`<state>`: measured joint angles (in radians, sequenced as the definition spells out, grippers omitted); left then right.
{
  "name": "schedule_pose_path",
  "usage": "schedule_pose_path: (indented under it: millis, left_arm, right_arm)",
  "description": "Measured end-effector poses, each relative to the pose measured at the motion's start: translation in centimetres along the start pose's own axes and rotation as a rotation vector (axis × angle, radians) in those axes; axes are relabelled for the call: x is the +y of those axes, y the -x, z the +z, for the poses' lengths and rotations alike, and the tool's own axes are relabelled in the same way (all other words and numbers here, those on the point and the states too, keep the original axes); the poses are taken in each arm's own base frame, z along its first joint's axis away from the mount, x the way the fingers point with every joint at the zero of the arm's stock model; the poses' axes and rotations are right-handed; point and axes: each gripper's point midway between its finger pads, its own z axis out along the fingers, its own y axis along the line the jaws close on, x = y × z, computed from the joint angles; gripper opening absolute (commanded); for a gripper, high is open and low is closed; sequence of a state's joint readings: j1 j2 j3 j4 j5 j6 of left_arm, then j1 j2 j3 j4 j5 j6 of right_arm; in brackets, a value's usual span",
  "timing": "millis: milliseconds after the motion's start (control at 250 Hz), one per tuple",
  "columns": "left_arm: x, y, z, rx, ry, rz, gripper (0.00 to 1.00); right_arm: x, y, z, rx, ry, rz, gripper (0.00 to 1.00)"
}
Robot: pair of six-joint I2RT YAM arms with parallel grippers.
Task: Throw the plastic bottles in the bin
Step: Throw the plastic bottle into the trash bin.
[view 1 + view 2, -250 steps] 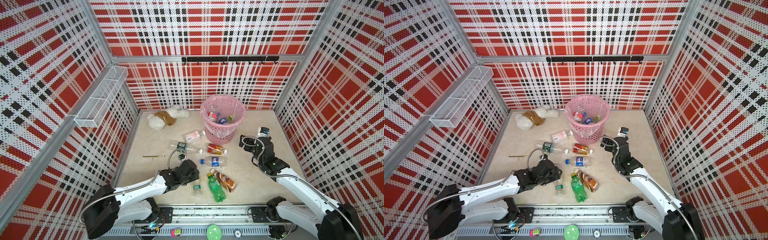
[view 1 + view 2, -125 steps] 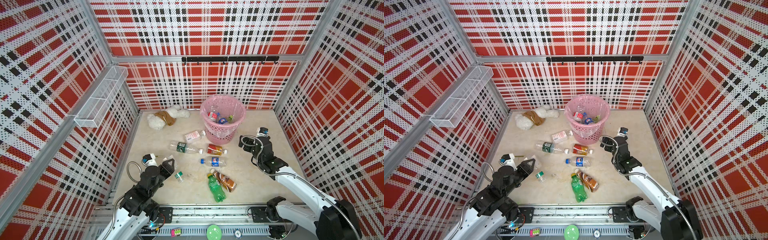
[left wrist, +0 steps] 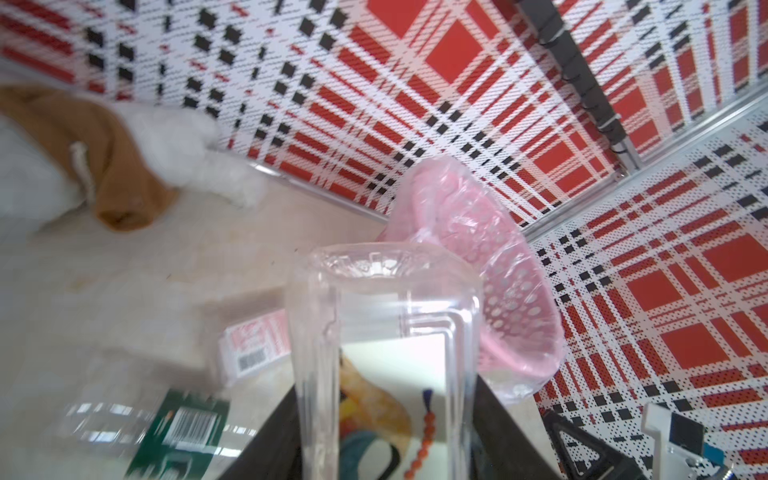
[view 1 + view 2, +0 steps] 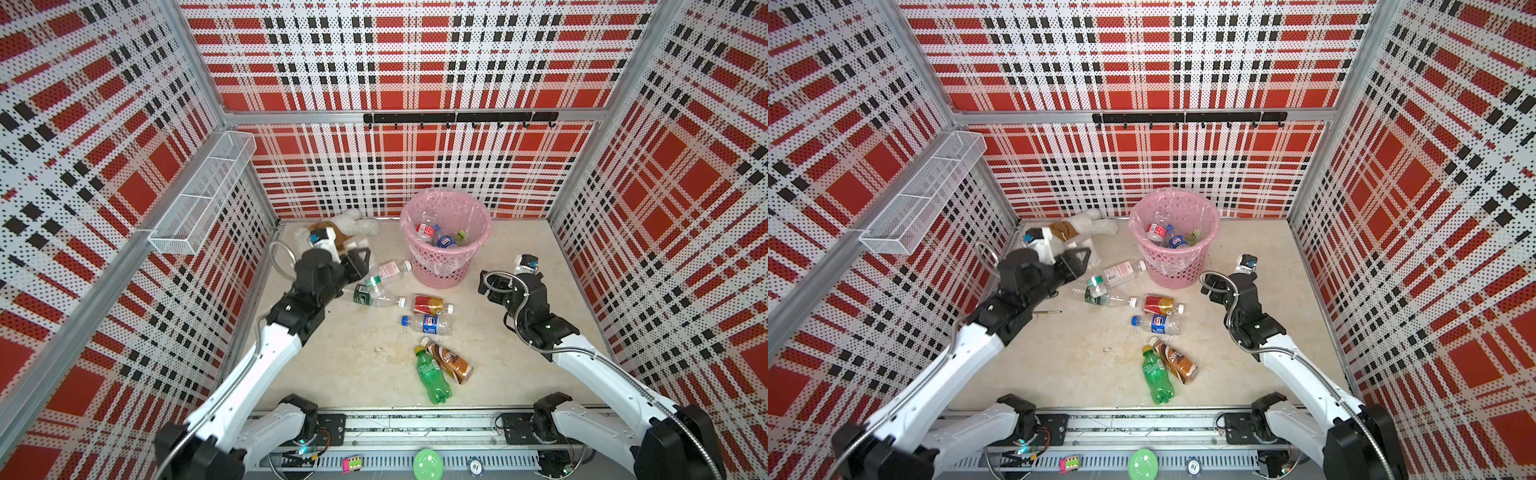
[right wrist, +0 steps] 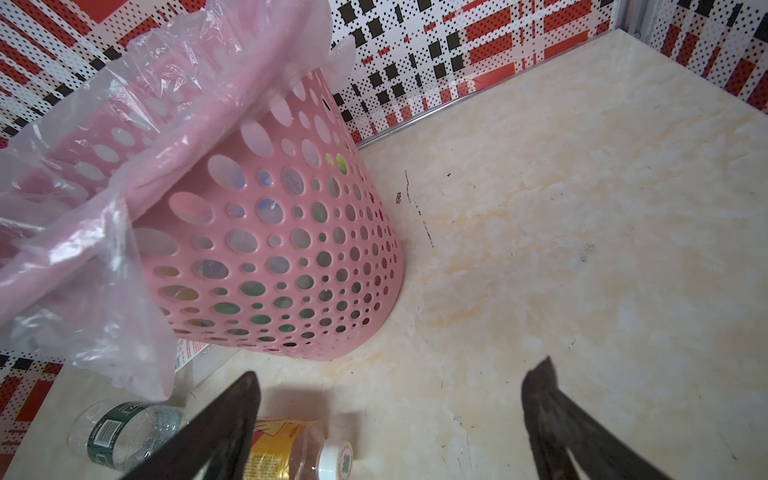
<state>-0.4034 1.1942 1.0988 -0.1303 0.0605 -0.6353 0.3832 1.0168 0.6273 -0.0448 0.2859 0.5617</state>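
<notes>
We see the round pink perforated plastic bin [image 4: 446, 268], lined w/ a clear bag, upright near the back wall. Inside we count at least 3 bottles: a clear red-labelled bottle [image 4: 424, 230], a blue-labelled bottle [image 4: 445, 241] and a small green bottle [image 4: 460, 237]. Deeper contents we can't make out.

The left gripper [image 3: 384, 386] is pinching a small clear plastic bottle [image 3: 382, 316] w/ a white-and-teal label. Its base points up toward the wrist cam, and it sits left of the bin and short of its rim. The right gripper [image 5: 397, 374] is spread wide w/ nothing between the jaws, low over bare floor just beside the bin's base on the right.

The beige marbled floor [image 4: 353, 365] is bare at front left & along the right wall, incl. the back-right corner. Bottles crowd the middle strip betw. the arms.

On the floor we count 6 bottles lying down:
- a clear pink-labelled bottle [image 4: 390, 270], cap just beside the bin
- a clear dark-green-labelled bottle [image 4: 368, 296]
- a red-and-yellow-labelled bottle [image 4: 432, 304]
- a blue-capped cola bottle [image 4: 426, 324]
- a brown bottle [image 4: 451, 360] and a large green bottle [image 4: 432, 376], touching side by side

Also:
- 1 white plush toy w/ brown cloth [image 4: 359, 222] in the back-left corner
- 1 white wire-mesh shelf [image 4: 203, 191] w/ 3 compartments on the left wall
- 1 black hook rail [image 4: 457, 117] on the back wall
- 1 thin stick [image 4: 1047, 311] on the floor by the left arm
</notes>
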Motion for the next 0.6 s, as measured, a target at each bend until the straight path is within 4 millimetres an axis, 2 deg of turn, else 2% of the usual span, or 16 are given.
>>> schedule_pose_path:
  millis: [172, 308, 452, 600]
  left_arm:
    - [-7.6, 3.7, 5.6, -0.036, -0.183, 0.104, 0.54]
    - [-11.6, 4.9, 9.6, -0.062, -0.27, 0.174, 0.54]
    - [-13.4, 4.5, 14.6, -0.055, -0.315, 0.208, 0.54]
    - [-13.1, 2.8, 18.8, -0.017, -0.324, 0.208, 0.54]
  right_arm:
    - [-0.3, 0.4, -0.8, -0.011, -0.003, 0.008, 1.0]
    - [-0.4, 0.7, -1.2, -0.022, 0.002, 0.021, 1.0]
    - [-0.4, 0.4, -1.1, -0.013, 0.006, 0.024, 1.0]
    - [-0.6, 0.2, -1.1, -0.004, -0.001, 0.021, 1.0]
